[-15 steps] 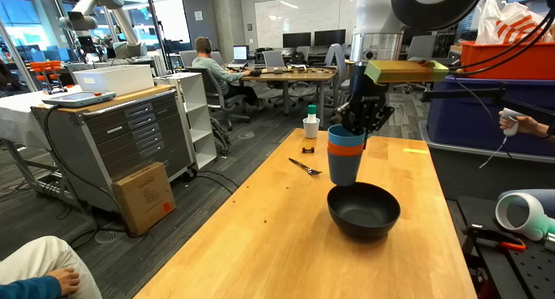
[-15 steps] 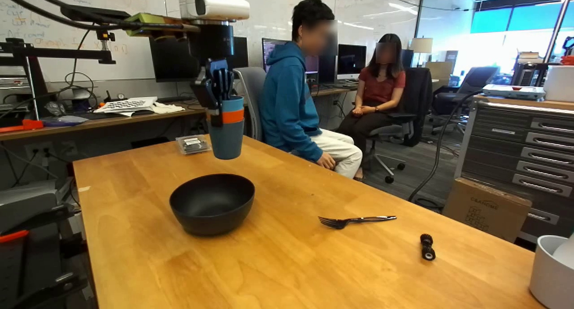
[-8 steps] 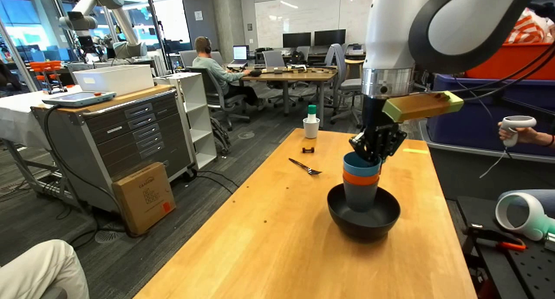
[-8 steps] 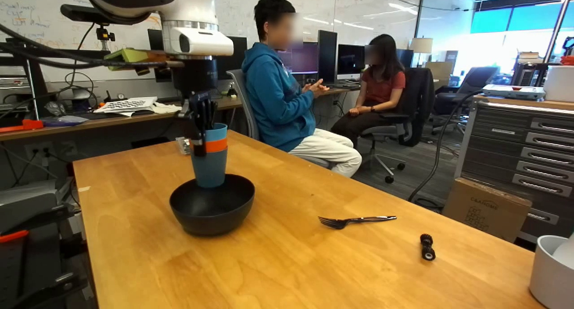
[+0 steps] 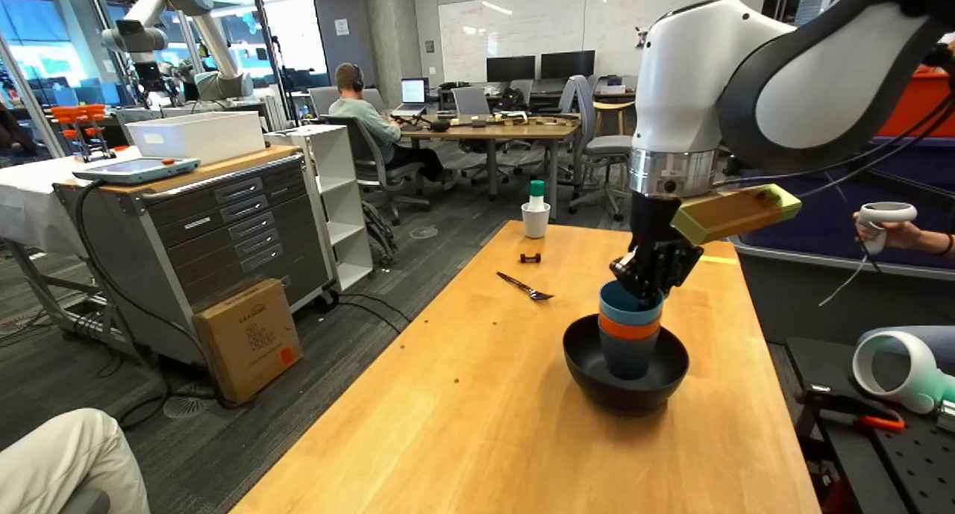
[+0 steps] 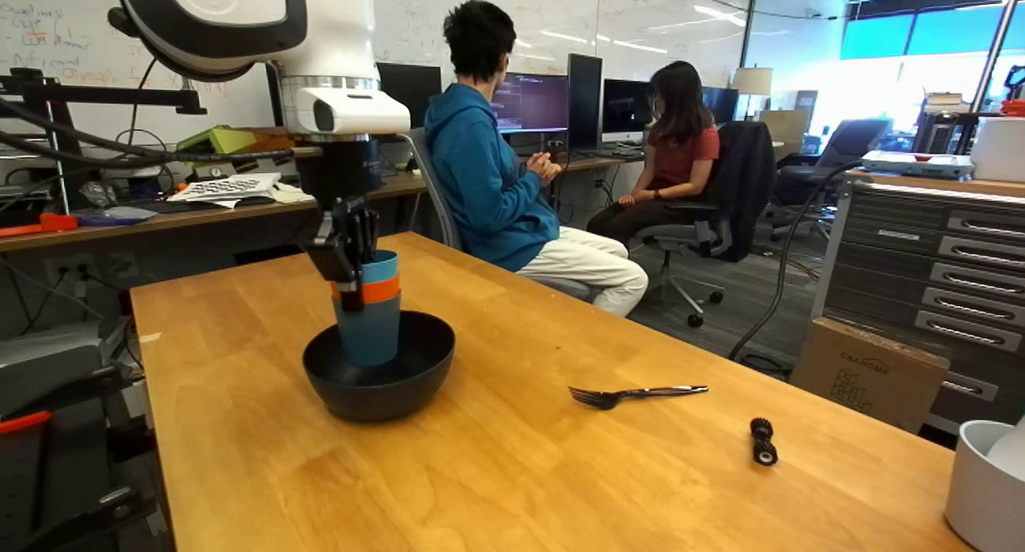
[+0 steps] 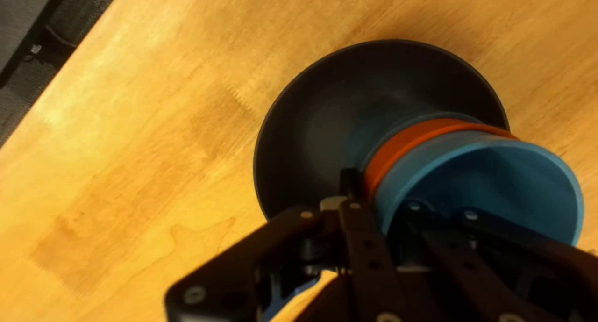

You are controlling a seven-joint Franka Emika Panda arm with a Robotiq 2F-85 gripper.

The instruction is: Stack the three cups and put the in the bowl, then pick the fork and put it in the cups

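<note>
A: Going left to right, how will the three cups (image 6: 371, 316) handle?

B: Lightly, I'd judge: plastic walls, thin, with some give. They are nested and could slide apart, so the hold should catch every rim together, from the light-blue cup (image 6: 383, 270) through the orange-red cup (image 6: 383, 289) to the dark teal cup (image 6: 368, 340).

A: And what is the claw (image 7: 381, 190) doing about that?

B: It is closed down on their walls. In the wrist view one finger sits inside the light-blue cup and its partner outside, reaching past the orange-red rim.

A: Next along, the bowl (image 6: 400, 396)?

B: Stiff and smooth, probably. It needs no grasp, only care that the outer finger doesn't knock its rim.

A: Then the fork (image 6: 641, 392)?

B: Light, glossy, likely slippery, and lying flat. I'd take it across the handle, with the fingertips almost on the surface (image 6: 512, 472).

A: So where is each from the claw?

B: The three cups are right at its tips, close to upright, around the inner finger. Their base is within the bowl; whether it touches the bottom, I can't tell. The bowl stands under the claw, lower than the three cups' rims. The fork lies well apart, to the claw's right in an exterior view, tines pointing its way.
</note>
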